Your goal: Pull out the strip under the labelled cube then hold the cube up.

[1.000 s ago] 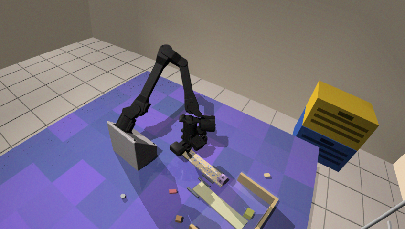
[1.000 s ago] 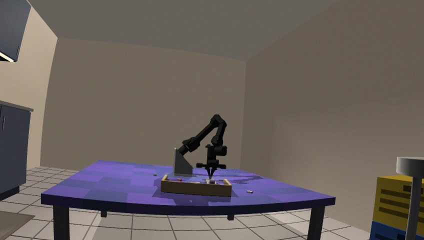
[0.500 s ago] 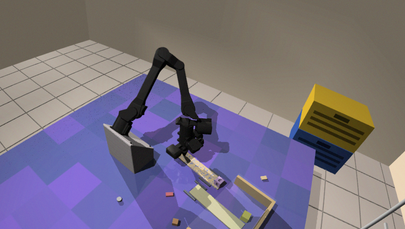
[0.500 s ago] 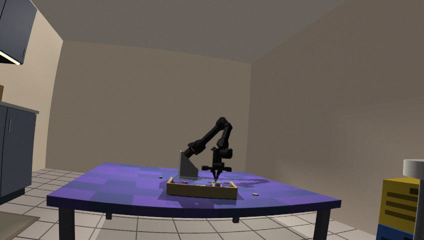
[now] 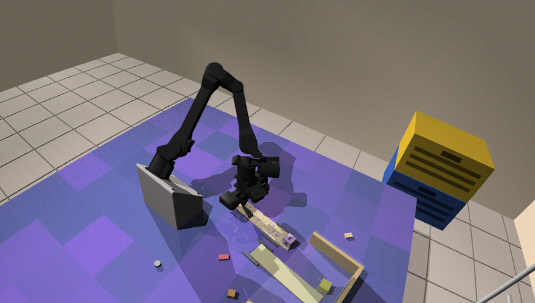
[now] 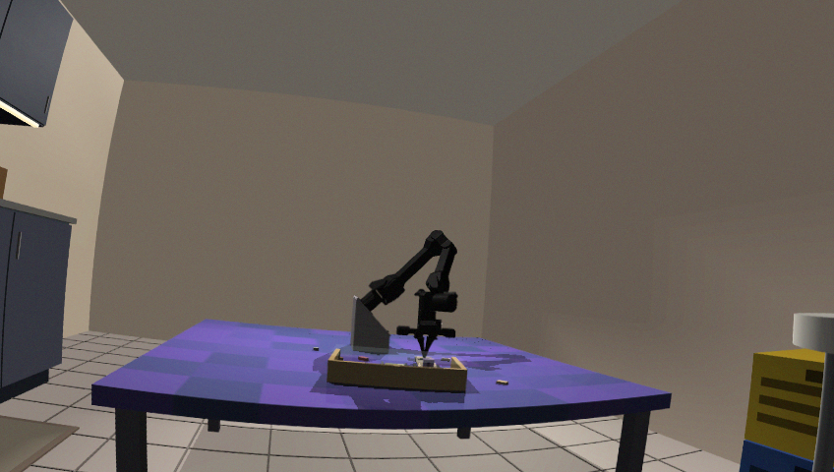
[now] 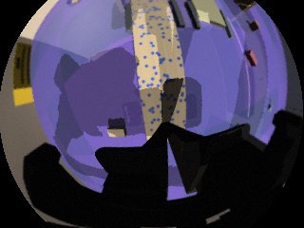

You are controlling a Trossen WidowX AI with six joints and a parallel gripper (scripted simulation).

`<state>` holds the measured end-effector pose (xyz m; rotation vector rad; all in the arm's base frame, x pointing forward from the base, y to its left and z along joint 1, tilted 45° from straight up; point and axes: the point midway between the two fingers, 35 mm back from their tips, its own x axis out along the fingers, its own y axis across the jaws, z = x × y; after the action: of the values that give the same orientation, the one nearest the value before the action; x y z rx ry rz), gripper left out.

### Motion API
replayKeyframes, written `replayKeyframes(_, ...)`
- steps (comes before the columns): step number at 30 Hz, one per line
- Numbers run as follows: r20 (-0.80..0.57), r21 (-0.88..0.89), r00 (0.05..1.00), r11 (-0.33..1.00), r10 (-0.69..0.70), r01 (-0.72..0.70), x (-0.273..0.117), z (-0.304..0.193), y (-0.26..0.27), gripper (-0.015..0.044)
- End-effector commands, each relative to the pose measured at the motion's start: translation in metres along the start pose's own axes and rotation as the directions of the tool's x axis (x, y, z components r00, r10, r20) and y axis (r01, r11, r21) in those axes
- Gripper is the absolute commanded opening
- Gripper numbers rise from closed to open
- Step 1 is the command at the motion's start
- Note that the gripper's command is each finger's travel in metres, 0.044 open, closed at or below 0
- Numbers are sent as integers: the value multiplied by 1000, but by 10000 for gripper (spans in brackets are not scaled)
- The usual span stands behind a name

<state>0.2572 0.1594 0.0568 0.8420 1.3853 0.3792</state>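
The speckled cream strip [image 5: 267, 225] [image 7: 148, 59] lies flat with blue dots on it. The purple labelled cube [image 5: 289, 240] rests on its far end, near the wooden wall, and is out of sight in the wrist view. My gripper [image 5: 243, 204] [image 6: 424, 355] [image 7: 165, 124] is shut and empty, pointing down over the strip's near end; whether its tips touch the strip I cannot tell. A dark shadow falls on the strip beside the tips. A plain pale-yellow strip [image 5: 283, 270] [image 7: 208, 9] lies alongside, with a yellow-green cube [image 5: 325, 285] at its far part.
Dark rails [image 5: 250, 258] [image 7: 193, 14] stand by the strips' near parts. A wooden wall [image 5: 337, 250] [image 6: 397, 377] bounds their far side. Loose pieces include a red block [image 5: 224, 257] [image 7: 251, 58], a brown block [image 5: 231, 293], a grey cylinder [image 5: 157, 263] and a cream block [image 5: 348, 235] [image 6: 502, 382].
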Motion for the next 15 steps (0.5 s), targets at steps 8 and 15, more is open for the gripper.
replayKeyframes(8,-26,0,1000,1000,-7,7,-42,2,0,0)
replayKeyframes(15,-26,17,1000,1000,-7,8,-41,10,-1,53)
